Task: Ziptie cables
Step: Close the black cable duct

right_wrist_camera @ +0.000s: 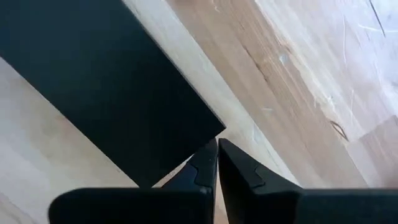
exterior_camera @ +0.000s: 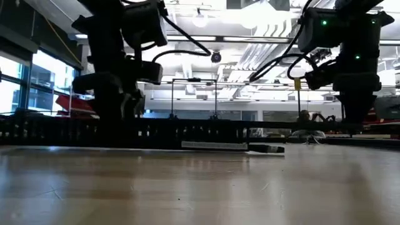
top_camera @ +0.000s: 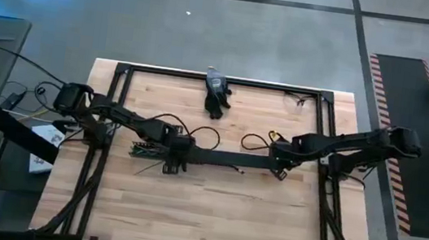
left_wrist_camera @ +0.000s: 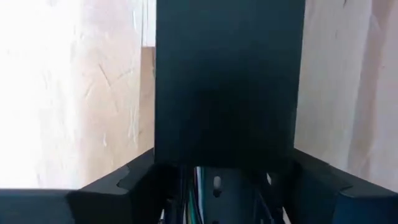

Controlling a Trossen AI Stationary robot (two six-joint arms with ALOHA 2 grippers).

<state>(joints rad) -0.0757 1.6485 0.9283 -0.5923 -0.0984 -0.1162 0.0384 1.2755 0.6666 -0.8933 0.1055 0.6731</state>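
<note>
High view: pale butcher-block wooden table point(top_camera: 212, 210) fills the centre of the frame, with a black tube frame point(top_camera: 227, 81) along its edges. A long black comb-edged plastic duct point(top_camera: 226, 158) lies mid-frame, long axis left to right. The left gripper point(top_camera: 173, 160) sits over the duct's left part; the right gripper point(top_camera: 281, 167) sits at its right end. A small dark object with a grey-blue top point(top_camera: 216, 91) lies at upper centre, well apart from both. The cables are not clear here; thin strands show left of the left gripper. Low view: the duct runs as a dark toothed band across mid-frame, blocking what lies behind it. Left wrist view: the left gripper point(left_wrist_camera: 217, 186) is spread, fingers either side of the duct; thin pale and green cables point(left_wrist_camera: 198, 193) lie inside its channel, running along its length, mostly covered by the flat black lid strip point(left_wrist_camera: 230, 81). Right wrist view: the right gripper point(right_wrist_camera: 217, 163) is pinched closed, fingertips meeting just beside the lid's corner, holding nothing visible.
</note>
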